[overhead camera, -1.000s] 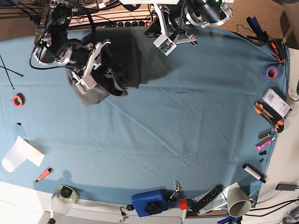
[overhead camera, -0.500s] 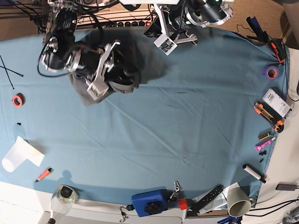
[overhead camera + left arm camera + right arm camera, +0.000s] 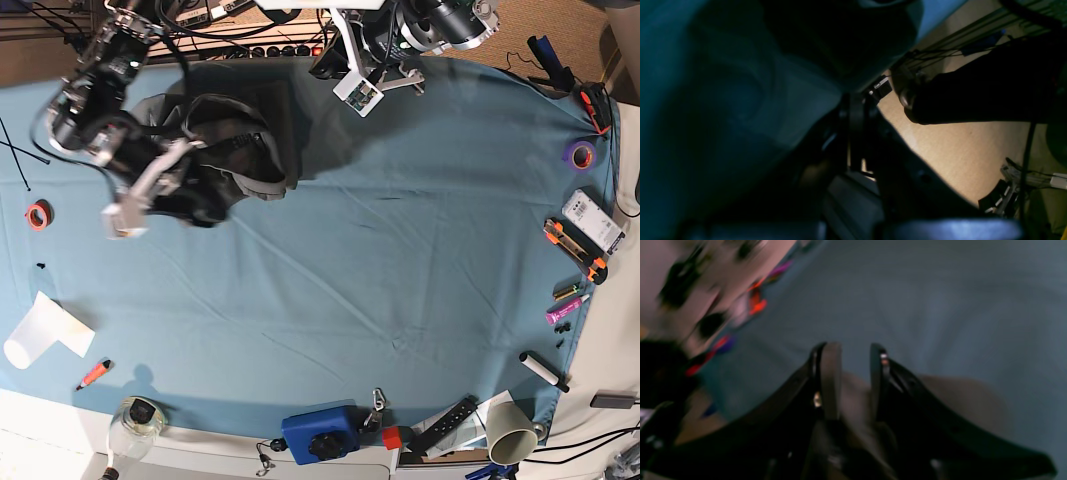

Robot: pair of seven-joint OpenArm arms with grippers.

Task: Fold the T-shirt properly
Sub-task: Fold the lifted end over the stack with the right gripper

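At the far left of the table, the T-shirt (image 3: 245, 140) lies bunched in a dark, wrinkled heap on the blue-teal table cloth (image 3: 400, 270), its far edge close to the table's far rim. The right gripper (image 3: 853, 356) hangs over the shirt's left side; in its wrist view the two black fingers (image 3: 830, 380) stand partly apart with a fold of grey cloth showing between them lower down, but the picture is too blurred to tell whether they have hold of it. The right arm (image 3: 100, 120) crosses in front of the shirt's left part and hides it in the base view. The left gripper (image 3: 365, 85) sits at the far edge just right of the shirt, jaws closed on nothing, clear of the cloth; its own wrist view is dark and shows mostly table cloth and floor.

Small things ring the open cloth. On the left lie an orange tape roll (image 3: 38, 215), a sheet of white paper (image 3: 45, 330) and an orange marker (image 3: 94, 373). Along the near edge stand a glass jar (image 3: 140, 420), a blue box (image 3: 320, 432) and a paper cup (image 3: 512, 432). On the right are a purple tape roll (image 3: 580, 153), a white remote (image 3: 593, 220), an orange-and-black cutter (image 3: 575, 248) and a black marker (image 3: 543, 370). All of these lie well apart from the shirt.
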